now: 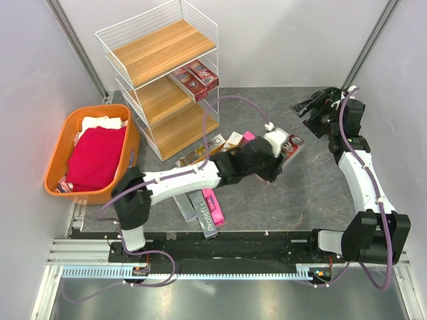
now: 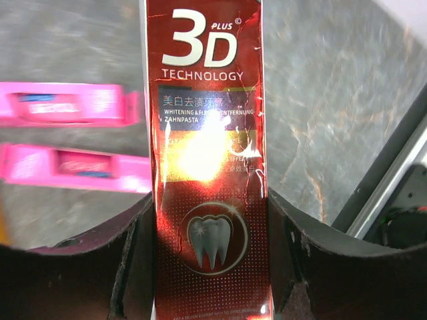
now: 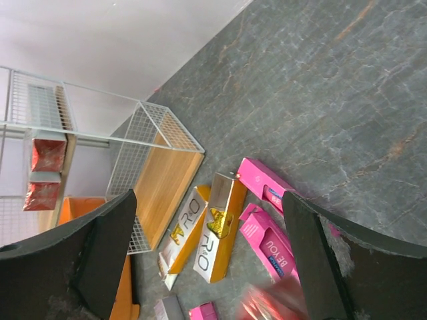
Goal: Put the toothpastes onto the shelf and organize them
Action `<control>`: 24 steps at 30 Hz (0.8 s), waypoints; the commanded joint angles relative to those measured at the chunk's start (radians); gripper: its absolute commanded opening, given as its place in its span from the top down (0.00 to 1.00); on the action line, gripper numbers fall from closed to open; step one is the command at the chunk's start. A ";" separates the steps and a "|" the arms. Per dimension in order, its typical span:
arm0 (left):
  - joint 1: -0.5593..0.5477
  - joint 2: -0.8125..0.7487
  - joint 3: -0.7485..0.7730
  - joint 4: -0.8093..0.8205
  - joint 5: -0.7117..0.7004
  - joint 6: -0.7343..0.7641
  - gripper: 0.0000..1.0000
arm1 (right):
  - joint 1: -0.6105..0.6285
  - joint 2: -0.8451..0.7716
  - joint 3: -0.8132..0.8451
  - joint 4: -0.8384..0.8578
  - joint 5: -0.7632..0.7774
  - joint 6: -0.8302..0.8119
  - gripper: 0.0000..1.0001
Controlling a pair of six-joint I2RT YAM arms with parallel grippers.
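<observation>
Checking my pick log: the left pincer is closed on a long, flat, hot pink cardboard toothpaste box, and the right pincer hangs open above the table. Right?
One thing is off: the long flat cardboard toothpaste box in the left pincer is dark red, not hot pink, as the left wrist view shows. The right pincer does hang open above the grey stone-patterned table.

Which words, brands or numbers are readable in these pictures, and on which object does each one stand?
"3D PLUS TECHNOLOGY", "ZAHNPASTA": dark red box.
"RIO": gold-white box.
"BEYOU": pink box.
"Protefi", ending unclear: silver-grey box.
Too blurred to read: pink boxes in the left wrist view, red boxes on the shelf.
</observation>
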 commanded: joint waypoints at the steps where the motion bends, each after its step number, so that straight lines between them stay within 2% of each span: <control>1: 0.101 -0.119 -0.078 0.010 0.074 -0.123 0.50 | 0.008 -0.001 0.068 0.030 -0.042 0.017 0.02; 6: 0.215 -0.234 -0.193 0.004 0.137 -0.200 0.50 | 0.086 0.016 0.083 0.064 -0.013 0.018 0.02; 13: 0.353 -0.398 -0.362 0.042 0.210 -0.344 0.50 | 0.371 0.089 0.085 0.127 0.045 0.024 0.02; 16: 0.431 -0.467 -0.449 0.091 0.239 -0.406 0.50 | 0.450 0.112 0.071 0.139 0.071 0.029 0.02; 24: 0.548 -0.627 -0.677 0.289 0.296 -0.603 0.54 | 0.650 0.085 0.002 0.173 0.183 0.011 0.02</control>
